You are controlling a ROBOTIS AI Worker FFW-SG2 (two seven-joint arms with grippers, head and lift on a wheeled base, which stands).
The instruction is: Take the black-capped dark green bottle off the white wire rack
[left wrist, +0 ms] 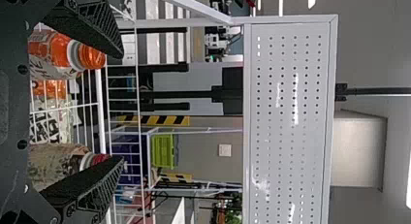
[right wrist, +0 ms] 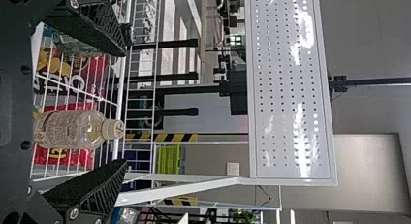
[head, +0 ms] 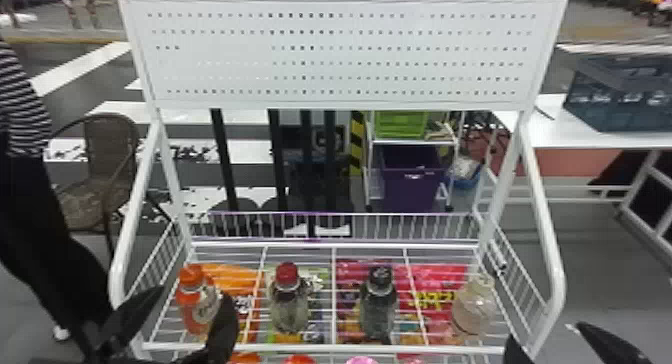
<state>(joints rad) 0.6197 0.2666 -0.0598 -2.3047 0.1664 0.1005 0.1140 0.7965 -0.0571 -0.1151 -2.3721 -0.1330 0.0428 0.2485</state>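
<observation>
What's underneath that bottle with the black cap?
The dark green bottle stands on the white wire rack. Below the wires around it, a colourful packet shows through. Whatever lies directly beneath its base is hidden by the bottle itself.

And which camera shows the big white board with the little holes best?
The head view: all four corners of the white board fit in. The left wrist view has it sideways with its right end cut off; the right wrist view, sideways too, cuts off its left end.
</observation>
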